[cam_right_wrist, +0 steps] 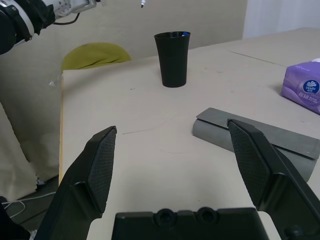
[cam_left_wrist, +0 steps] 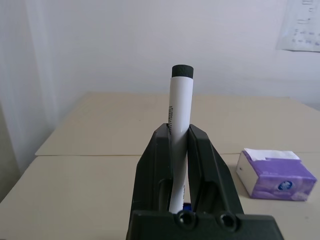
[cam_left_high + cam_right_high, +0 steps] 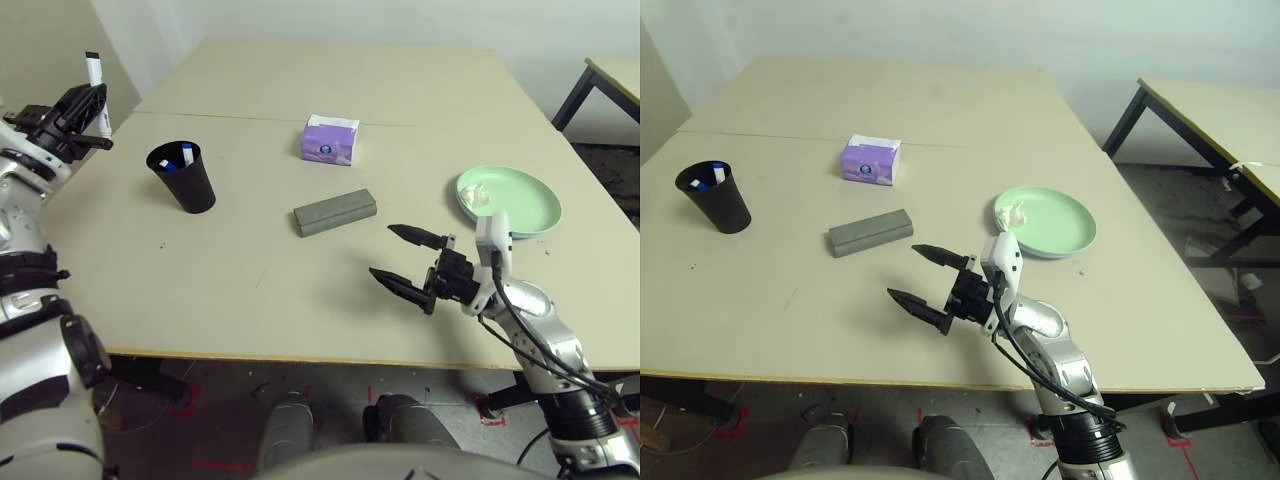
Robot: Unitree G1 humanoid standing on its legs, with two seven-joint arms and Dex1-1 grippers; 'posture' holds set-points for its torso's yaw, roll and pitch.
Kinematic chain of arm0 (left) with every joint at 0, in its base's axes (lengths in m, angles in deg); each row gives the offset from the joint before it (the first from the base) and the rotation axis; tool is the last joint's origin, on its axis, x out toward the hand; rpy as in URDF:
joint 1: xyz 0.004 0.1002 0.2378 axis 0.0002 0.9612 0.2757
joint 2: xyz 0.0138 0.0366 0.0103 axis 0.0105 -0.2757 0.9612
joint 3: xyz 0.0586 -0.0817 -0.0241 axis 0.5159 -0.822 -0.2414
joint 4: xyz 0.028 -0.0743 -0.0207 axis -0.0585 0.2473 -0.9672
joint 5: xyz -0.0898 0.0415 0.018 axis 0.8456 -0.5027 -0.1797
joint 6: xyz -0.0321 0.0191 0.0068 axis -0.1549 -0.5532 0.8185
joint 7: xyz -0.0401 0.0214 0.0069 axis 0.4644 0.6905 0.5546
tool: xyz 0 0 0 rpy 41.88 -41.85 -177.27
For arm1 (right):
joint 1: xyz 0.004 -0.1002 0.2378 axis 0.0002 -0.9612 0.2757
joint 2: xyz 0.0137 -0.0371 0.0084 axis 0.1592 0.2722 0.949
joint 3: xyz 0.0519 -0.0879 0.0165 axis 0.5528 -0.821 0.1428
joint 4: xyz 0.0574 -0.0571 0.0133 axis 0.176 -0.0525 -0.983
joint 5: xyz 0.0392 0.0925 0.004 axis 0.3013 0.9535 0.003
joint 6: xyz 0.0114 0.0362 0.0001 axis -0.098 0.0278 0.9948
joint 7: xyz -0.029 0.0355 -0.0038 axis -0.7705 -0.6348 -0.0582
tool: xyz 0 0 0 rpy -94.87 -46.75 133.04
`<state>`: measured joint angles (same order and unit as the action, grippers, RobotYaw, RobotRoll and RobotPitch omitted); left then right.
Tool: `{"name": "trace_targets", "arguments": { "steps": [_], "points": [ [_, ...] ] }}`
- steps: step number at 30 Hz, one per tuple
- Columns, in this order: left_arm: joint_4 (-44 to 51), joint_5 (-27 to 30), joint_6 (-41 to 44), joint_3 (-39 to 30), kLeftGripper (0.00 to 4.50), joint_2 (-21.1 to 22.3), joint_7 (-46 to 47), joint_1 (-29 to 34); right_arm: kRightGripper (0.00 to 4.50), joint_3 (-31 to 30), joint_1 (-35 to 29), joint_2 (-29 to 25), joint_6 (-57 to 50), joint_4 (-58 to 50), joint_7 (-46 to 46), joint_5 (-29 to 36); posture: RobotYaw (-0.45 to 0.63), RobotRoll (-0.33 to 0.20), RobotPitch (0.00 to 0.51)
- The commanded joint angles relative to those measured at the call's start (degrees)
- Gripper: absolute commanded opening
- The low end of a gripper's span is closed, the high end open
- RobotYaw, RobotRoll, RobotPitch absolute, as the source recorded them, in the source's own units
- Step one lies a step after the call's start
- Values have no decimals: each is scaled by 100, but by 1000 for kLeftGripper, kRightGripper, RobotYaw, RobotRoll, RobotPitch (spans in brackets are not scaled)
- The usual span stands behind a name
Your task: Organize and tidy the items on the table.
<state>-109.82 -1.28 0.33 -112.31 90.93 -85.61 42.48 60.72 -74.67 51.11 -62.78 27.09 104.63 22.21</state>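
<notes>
Left end effector [image 3: 88, 118]: clamped on black-capped marker [image 2: 178, 125], raised off the surface's left edge.
Right end effector [image 3: 930, 277]: spread wide, near glasses case [image 3: 870, 232].
Surface [image 3: 250, 280]: carries the case.

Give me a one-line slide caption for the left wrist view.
Left gripper shut on a white marker with black cap, raised above the table; purple tissue box beyond.

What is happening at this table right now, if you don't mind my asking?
The robot is tidying the table. Its left pincer is shut on a white marker, held up off to the left, near a black cup that already holds a blue-capped marker. Its right pincer hangs open just short of the grey case. A green plate with a tissue on it sits at right, and a purple tissue box further back.
</notes>
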Motion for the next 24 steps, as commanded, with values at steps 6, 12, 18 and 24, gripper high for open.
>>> {"name": "trace_targets", "arguments": {
  "steps": [6, 12, 18, 24],
  "points": [
    [-647, -271, -417, 293, 299, -212, -9, -262, 4500, -37, -197, -68, -167, -278, -78, -5, -56, 0, 89],
    [-764, -286, -537, 343, 298, -362, -49, -188, 4500, -49, -250, -94, -234, -375, -90, -4, -61, 0, 93],
    [-662, -240, -737, 349, 298, -573, -145, -36, 4500, -25, -258, -126, -336, -478, -101, 29, -66, 0, 98],
    [-469, -233, -1139, 403, 298, -841, -354, 364, 4500, 13, -288, -163, -408, -576, -116, 46, -75, 0, 99]
  ]
}}
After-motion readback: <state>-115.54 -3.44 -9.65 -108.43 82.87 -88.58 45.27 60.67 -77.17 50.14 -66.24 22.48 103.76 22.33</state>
